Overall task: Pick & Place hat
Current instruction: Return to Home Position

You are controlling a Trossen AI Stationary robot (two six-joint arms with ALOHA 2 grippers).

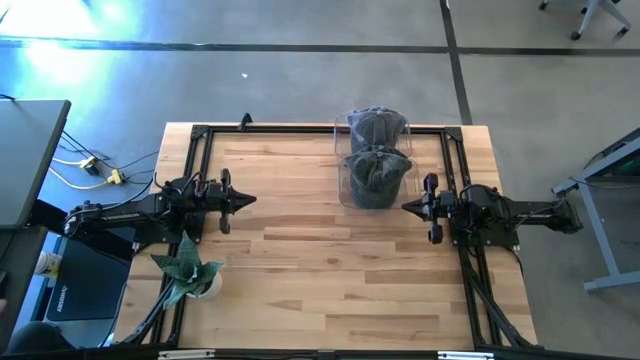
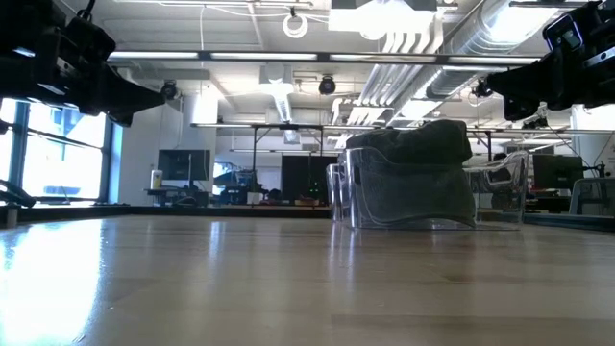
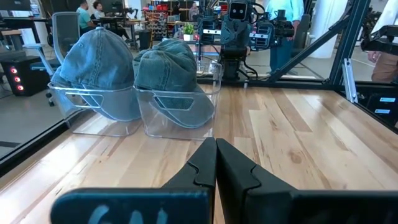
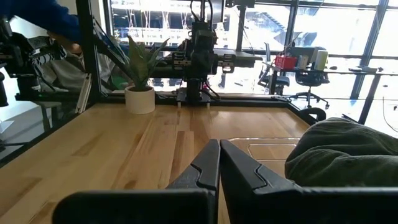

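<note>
Two dark fabric caps (image 1: pixel 378 125) rest one each in two clear plastic bins (image 1: pixel 340 190), side by side at edge of pale wooden tabletop (image 1: pixel 320 270); sorting looks done. Empty, clenched: left pincer (image 1: pixel 248 200), right pincer (image 1: pixel 406 207), hovering at opposite sides, facing inward, suiting parked pose.

left arm (image 1: pixel 120 212), right arm (image 1: pixel 520 212): black, jointed | jaws: dark, angular, notched

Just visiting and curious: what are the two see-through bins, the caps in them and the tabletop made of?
Caps: soft matte woven cloth, perhaps cotton twill; they crease and slump. Bins: probably clear rigid plastic, glossy; the cloth shows through the walls. Tabletop: light wood planks with a smooth sheen; grain and seams show.
</note>
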